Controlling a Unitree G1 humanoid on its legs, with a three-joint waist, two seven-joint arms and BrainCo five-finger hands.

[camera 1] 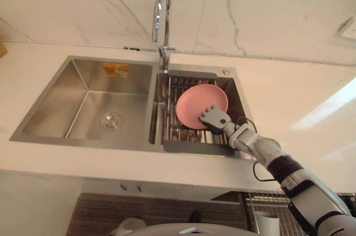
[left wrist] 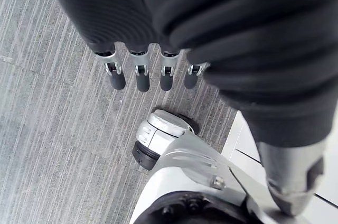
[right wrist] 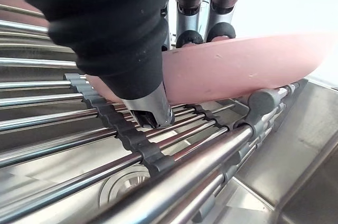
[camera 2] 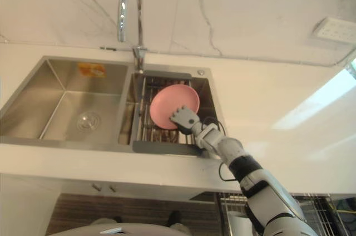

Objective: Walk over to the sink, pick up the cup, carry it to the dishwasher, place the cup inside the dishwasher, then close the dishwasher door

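Reaching into the 3 o'clock basin of the sink (camera 1: 83, 66), the right hand (camera 1: 214, 118) held a pink plate (camera 1: 197, 102), not a cup, that lay on the rack (right wrist: 132, 139). It gripped the plate's 5 o'clock rim in a light pinch, with fingers (right wrist: 190, 38) on the upper face and thumb (right wrist: 150, 109) under the edge. A good lift likely called for a firmer pinch before rising straight off the bars, since the thin rim looked apt to pivot or slip; the left hand (left wrist: 138, 78) hung over the floor (left wrist: 53, 129), fingers loosely straight.

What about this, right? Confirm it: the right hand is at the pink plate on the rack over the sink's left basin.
Wrong basin: the right hand is at the pink plate on the rack over the sink's right basin, as the left eye view shows.
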